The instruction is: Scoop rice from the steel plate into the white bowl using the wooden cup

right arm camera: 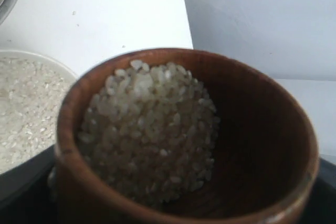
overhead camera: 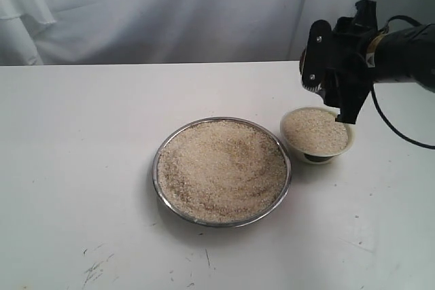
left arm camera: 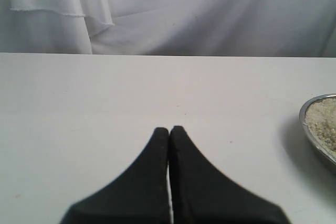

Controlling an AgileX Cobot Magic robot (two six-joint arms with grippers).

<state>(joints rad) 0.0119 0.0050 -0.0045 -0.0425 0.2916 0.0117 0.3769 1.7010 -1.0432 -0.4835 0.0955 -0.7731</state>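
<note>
Wooden cup [right arm camera: 252,145]: clamped in the right gripper [overhead camera: 333,96], tilted, part-filled with rice [right arm camera: 147,135], held over the white bowl [overhead camera: 348,146] near the tabletop's right edge. Bowl judged nearly full. Steel plate [overhead camera: 155,168], mid-tabletop, is heaped. Left gripper [left arm camera: 169,129]: closed, empty.

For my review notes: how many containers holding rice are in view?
3: the steel plate mid-table, the white bowl right of it, the wooden cup in the right end effector above that bowl.
</note>
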